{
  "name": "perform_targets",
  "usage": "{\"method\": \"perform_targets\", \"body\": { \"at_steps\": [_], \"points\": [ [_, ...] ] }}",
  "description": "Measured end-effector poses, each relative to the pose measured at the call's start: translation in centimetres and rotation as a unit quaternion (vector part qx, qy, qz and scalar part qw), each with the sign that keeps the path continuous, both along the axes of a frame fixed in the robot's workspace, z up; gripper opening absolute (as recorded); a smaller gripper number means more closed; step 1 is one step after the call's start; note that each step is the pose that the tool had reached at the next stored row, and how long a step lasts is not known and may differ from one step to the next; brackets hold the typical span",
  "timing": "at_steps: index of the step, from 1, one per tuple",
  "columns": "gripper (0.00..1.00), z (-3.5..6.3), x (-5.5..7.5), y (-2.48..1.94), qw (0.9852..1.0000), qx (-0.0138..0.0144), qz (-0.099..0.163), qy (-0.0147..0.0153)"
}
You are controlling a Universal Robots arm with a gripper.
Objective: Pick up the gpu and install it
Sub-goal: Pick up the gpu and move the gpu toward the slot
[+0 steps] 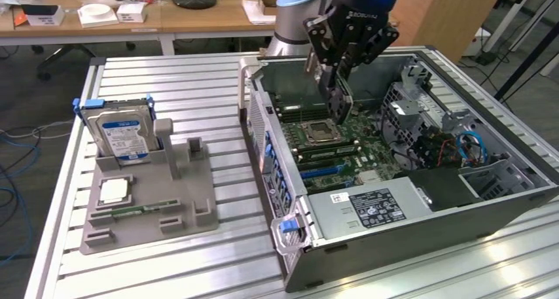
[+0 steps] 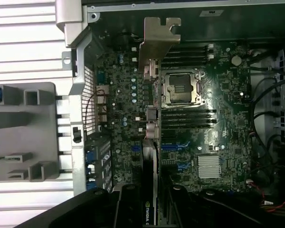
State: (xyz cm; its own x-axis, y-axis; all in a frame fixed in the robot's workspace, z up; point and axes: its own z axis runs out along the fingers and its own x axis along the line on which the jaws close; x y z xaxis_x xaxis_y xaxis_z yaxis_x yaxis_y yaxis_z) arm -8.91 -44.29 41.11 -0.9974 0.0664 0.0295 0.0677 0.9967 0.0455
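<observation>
Above the open case [image 1: 371,250], my gripper [image 1: 334,73] pinches one gpu [image 1: 341,106], Nvidia lettering on it; I count one hard drive [image 1: 127,132] near the table [image 1: 201,76] edge.

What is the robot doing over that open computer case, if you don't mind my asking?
The arm's gripper is shut on the gpu, holding it on edge above the motherboard inside the open computer case. The card appears to hang clear of the board, not yet seated. At the exterior view's left, a hard drive stands upright in a gray holder.
</observation>
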Motion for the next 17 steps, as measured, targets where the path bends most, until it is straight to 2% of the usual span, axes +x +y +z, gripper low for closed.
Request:
{"method": "perform_targets", "body": {
  "at_steps": [17],
  "points": [
    [0.26, 0.0, 4.6, 0.0, 1.0, 0.0022, 0.004, 0.002]
  ]
}}
